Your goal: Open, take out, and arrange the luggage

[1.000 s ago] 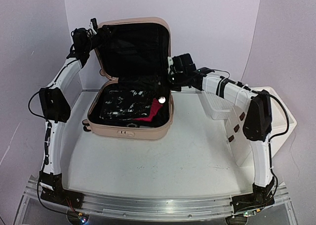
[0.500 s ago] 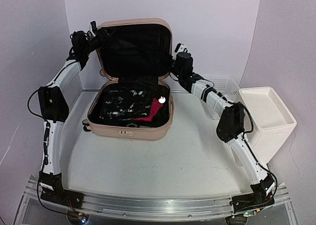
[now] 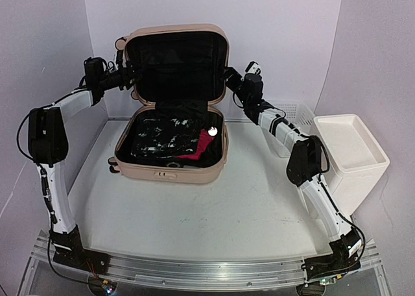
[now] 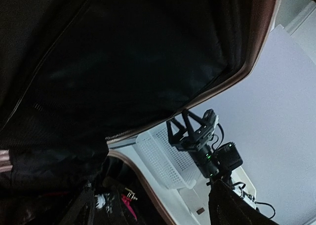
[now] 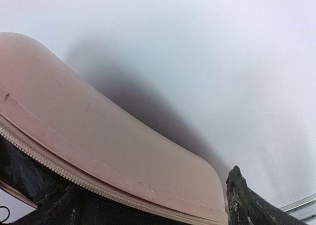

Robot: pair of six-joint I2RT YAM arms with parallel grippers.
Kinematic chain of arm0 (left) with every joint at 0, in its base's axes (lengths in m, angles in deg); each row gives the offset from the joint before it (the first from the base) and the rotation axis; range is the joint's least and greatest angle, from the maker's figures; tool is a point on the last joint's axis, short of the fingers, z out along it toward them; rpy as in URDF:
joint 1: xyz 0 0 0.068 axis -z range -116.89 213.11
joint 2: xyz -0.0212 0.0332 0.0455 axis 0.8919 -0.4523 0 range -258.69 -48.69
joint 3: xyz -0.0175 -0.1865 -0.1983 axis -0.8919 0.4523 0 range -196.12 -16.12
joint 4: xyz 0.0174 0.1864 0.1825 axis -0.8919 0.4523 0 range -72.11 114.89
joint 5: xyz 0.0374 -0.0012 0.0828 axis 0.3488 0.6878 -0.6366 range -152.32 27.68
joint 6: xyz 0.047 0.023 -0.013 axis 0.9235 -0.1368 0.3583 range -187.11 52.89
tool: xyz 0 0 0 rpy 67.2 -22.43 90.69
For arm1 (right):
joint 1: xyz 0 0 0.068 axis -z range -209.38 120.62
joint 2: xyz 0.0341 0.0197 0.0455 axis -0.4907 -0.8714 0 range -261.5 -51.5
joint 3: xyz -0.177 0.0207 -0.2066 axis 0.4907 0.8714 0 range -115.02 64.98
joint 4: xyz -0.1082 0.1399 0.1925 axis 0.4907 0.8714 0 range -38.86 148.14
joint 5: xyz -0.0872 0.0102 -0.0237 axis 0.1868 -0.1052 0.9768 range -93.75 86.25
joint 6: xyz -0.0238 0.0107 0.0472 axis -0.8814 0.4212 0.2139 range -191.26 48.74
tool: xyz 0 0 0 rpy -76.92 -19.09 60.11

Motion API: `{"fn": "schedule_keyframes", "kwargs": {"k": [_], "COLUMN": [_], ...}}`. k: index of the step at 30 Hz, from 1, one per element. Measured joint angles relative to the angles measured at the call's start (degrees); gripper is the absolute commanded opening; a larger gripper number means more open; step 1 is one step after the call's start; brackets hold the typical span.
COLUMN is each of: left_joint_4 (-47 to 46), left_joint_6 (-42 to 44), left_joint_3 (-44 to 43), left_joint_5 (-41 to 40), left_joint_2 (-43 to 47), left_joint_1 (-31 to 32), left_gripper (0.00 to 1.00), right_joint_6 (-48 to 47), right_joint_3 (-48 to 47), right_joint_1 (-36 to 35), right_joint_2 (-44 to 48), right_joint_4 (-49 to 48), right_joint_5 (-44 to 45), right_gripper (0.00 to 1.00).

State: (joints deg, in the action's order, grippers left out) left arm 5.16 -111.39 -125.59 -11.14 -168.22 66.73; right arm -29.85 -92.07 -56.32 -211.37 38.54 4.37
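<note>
**Luggage (image 3: pixel 170 168), opened: lid upright between two arms, contents not yet taken out.**

Pale pink hard shell with rounded corners, at the rear left of the surface (image 3: pixel 194 218). The lid (image 3: pixel 175 28) stands upright, lined in black fabric, with a zipper track along its rim. The left pincer (image 3: pixel 124 67) is at the lid's left edge, fingers apart, clamping nothing. The right pincer (image 3: pixel 231 78) is at the lid's right edge, spread wide, with the smooth shell just ahead. The base holds soft black-and-white patterned fabric (image 3: pixel 159 137) and a red cloth (image 3: pixel 198 147). Judged step: opening is done and unpacking comes next, so one arm must drop into the base and pinch a limp item.
</note>
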Motion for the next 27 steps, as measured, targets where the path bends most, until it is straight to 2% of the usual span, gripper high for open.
{"fn": "schedule_keyframes", "kwargs": {"k": [3,7,9,12,17,18,20,24,27], "left_joint_4": [0.85,1.36,2.14,2.19,2.36,2.23,2.29,2.71,2.69], "left_joint_6": [2.93,5.99,6.80,6.80,5.62,5.18,5.27,5.88,6.60], "left_joint_3": [5.86,7.65,5.44,-4.22,-24.44,-28.79,-28.96,-28.96,-28.96], "left_joint_5": [-0.83,-3.45,-4.28,-4.83,-5.03,-5.25,-5.44,-6.49,-6.99], "left_joint_2": [2.58,3.52,2.75,-1.73,-12.41,-15.67,-16.04,-16.31,-16.31], "left_joint_1": [-0.59,-1.53,-2.19,-2.82,-3.19,-2.97,-2.75,-1.88,-1.03], "left_gripper": [0.63,0.66,0.67,0.68,0.70,0.72,0.74,0.77,0.79], "right_joint_6": [-0.44,-0.85,-1.01,-1.60,-5.07,-6.01,-6.54,-7.48,-7.39], "right_joint_3": [0.00,0.00,0.00,1.22,14.97,23.12,25.94,37.94,44.26], "right_joint_1": [0.00,-0.17,-0.35,-0.46,-0.92,-1.42,-1.75,-2.78,-4.09], "right_joint_2": [0.00,0.00,0.00,0.50,8.98,15.41,18.05,30.08,36.72], "right_joint_4": [0.09,0.46,1.42,3.48,15.52,23.43,25.33,39.34,44.09], "right_joint_5": [0.00,-0.17,-0.26,-1.36,-4.76,-5.64,-5.90,-8.41,-11.02], "right_gripper": [0.98,0.98,0.98,0.98,0.98,0.98,0.98,0.98,0.98]}}
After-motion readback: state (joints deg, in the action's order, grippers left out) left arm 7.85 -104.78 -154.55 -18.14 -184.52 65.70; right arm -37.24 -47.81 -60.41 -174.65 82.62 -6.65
